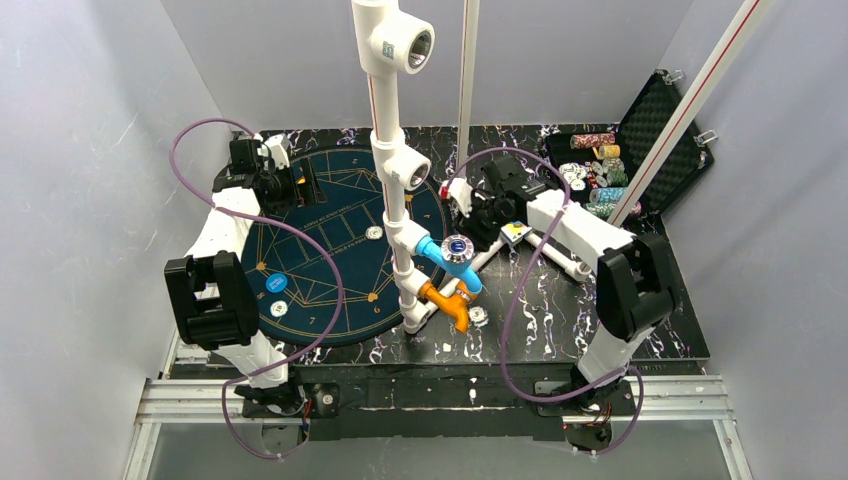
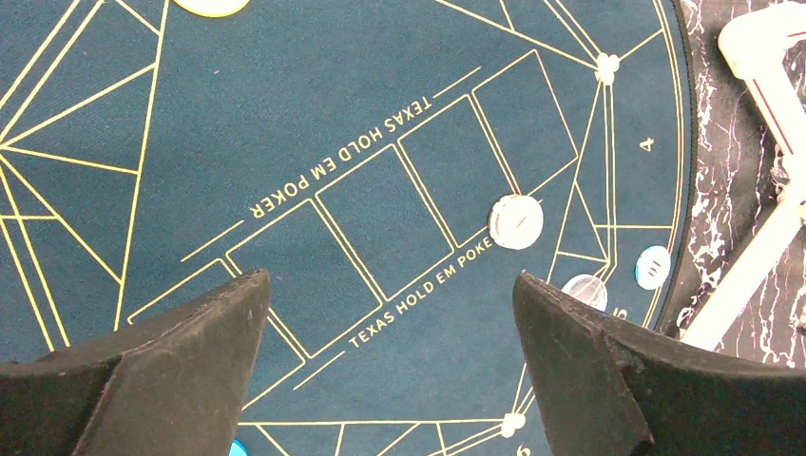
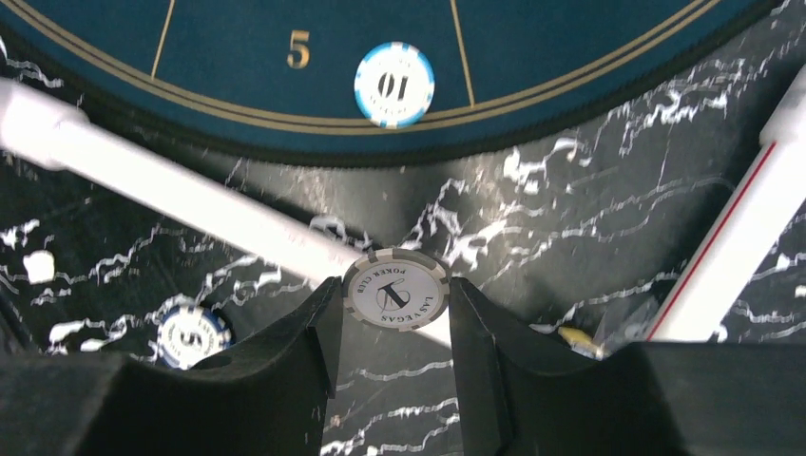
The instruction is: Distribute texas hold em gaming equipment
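**Carrying the grey chip to the felt**

From above: the round blue poker mat (image 1: 320,260) lies on the left half of the marbled desk (image 1: 560,310); a blue chip (image 1: 276,283) and a pale chip (image 1: 374,232) already sit on it; the open chip case (image 1: 655,130) is at the far right corner; a white pipe frame (image 1: 395,200) stands between my arms.

Left wrist: my left end effector (image 2: 390,280) hangs released, jaws wide, over the printed card boxes; it holds nothing and only needs to stay out of the way.

Right wrist: my right end effector (image 3: 392,285) is clenched on the white-grey chip (image 3: 396,294), gripped by its rim with its face toward my camera; it shows in front of a white pipe (image 3: 190,204), just short of the mat's edge; a blue-white "10" chip (image 3: 394,84) rests by the 5.

I judge the good move is to clear that pipe first, cross the rim, lower the chip flat at an unfilled seat, and let go only close to the felt so it doesn't roll.
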